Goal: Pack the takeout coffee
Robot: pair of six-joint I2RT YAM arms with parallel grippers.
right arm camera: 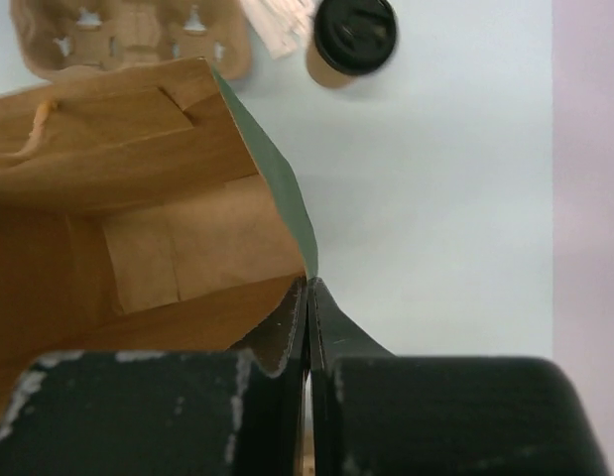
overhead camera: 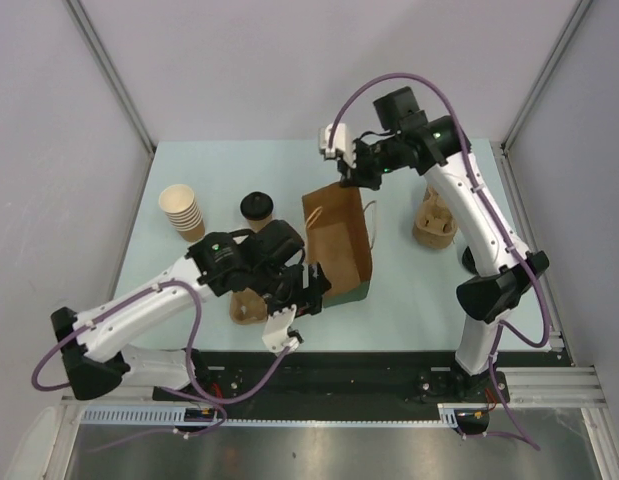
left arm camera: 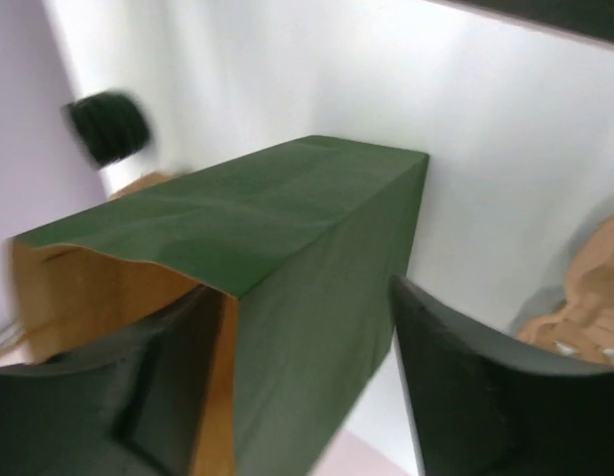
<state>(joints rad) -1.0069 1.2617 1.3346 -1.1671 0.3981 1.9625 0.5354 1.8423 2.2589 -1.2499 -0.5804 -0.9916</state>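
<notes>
The takeout coffee [overhead camera: 257, 207], a tan cup with a black lid [right arm camera: 351, 40], stands upright on the table left of the green bag [overhead camera: 339, 250] and outside it. It shows in the right wrist view. The bag lies open, its brown inside [right arm camera: 168, 238] empty. My right gripper [overhead camera: 347, 180] is shut on the bag's far rim [right arm camera: 308, 283]. My left gripper [overhead camera: 317, 283] is open at the bag's near corner. Its jaws straddle the green wall [left arm camera: 299, 297], one finger [left arm camera: 158, 397] inside and the other [left arm camera: 465, 377] outside.
A stack of lidless cream-rimmed cups [overhead camera: 181, 210] stands at the left. One pulp cup carrier [overhead camera: 434, 220] sits right of the bag. Another carrier [overhead camera: 247, 305] lies partly under my left arm, with white packets [right arm camera: 277, 25] beside it.
</notes>
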